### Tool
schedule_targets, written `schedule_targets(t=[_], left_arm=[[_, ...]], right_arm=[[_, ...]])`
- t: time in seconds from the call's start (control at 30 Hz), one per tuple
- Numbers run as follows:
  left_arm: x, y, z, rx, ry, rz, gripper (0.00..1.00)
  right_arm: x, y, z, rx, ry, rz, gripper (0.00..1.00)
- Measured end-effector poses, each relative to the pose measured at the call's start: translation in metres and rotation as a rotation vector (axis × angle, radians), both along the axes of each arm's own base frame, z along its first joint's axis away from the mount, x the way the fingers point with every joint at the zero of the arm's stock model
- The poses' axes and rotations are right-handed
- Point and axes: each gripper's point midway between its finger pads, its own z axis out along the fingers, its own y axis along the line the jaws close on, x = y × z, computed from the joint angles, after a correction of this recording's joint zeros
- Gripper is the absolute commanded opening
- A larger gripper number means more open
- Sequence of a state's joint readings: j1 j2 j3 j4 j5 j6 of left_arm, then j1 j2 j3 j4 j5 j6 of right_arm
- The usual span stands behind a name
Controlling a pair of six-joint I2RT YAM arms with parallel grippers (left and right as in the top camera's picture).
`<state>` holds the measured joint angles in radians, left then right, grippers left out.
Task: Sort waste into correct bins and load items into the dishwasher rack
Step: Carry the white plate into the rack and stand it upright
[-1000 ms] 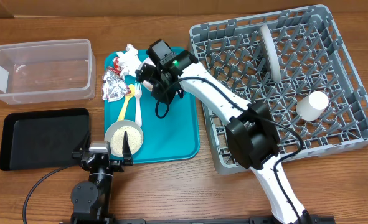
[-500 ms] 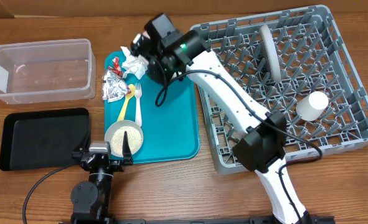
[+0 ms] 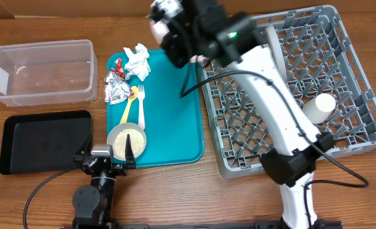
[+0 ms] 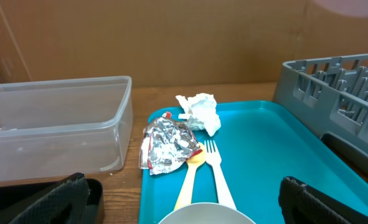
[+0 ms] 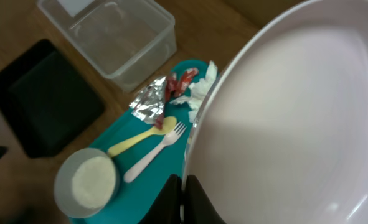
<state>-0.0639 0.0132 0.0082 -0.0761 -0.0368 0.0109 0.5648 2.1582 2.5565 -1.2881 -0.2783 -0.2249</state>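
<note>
Above the teal tray's (image 3: 175, 121) far edge, the right claw (image 5: 185, 198), pinching the white round plate (image 5: 283, 112), has risen; the near left claw (image 3: 108, 158) stays spread.

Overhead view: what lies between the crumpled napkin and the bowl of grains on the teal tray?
A yellow spoon and white fork lie side by side between napkin and bowl, foil wrapper beside them; overhead shows it.

Count by kind:
- Plates, 2: white plate (image 5: 283, 112), pale grey plate (image 3: 282, 60).
- Cutlery, 2: yellow piece (image 3: 129, 108), white fork (image 3: 141, 108).
- Foil wrappers, 2: silver wrapper (image 3: 116, 88), red wrapper (image 3: 119, 63).
- One each: cup (image 3: 319, 107), bowl (image 3: 126, 140), napkin (image 3: 135, 62), clear tub (image 3: 41, 98), black tray (image 3: 44, 143), teal tray (image 3: 175, 114), rack (image 3: 353, 70).
</note>
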Motion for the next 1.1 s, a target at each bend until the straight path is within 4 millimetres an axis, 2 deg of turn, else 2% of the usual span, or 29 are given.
schedule_targets(t=[0.2, 0.3, 0.4, 0.5, 0.6, 0.8, 1.1], left_arm=[[0.0, 0.0, 0.0, 0.0, 0.0, 0.0, 1.0], [0.0, 0.0, 0.0, 0.0, 0.0, 0.0, 1.0], [0.0, 0.0, 0.0, 0.0, 0.0, 0.0, 1.0], [0.0, 0.0, 0.0, 0.0, 0.0, 0.0, 1.0], [0.0, 0.0, 0.0, 0.0, 0.0, 0.0, 1.0], [0.0, 0.0, 0.0, 0.0, 0.0, 0.0, 1.0], [0.0, 0.0, 0.0, 0.0, 0.0, 0.0, 1.0]], right_arm=[[0.007, -0.065, 0.012, 0.174, 0.194, -0.026, 0.04], [0.017, -0.117, 0.015, 0.258, 0.269, -0.077, 0.04], [0.023, -0.158, 0.017, 0.308, 0.297, -0.124, 0.04], [0.021, -0.184, 0.019, 0.346, 0.32, -0.141, 0.04], [0.016, -0.189, 0.018, 0.373, 0.341, -0.114, 0.04], [0.009, -0.18, -0.002, 0.39, 0.408, -0.063, 0.04], [0.015, -0.178, -0.038, 0.399, 0.461, -0.052, 0.04]])
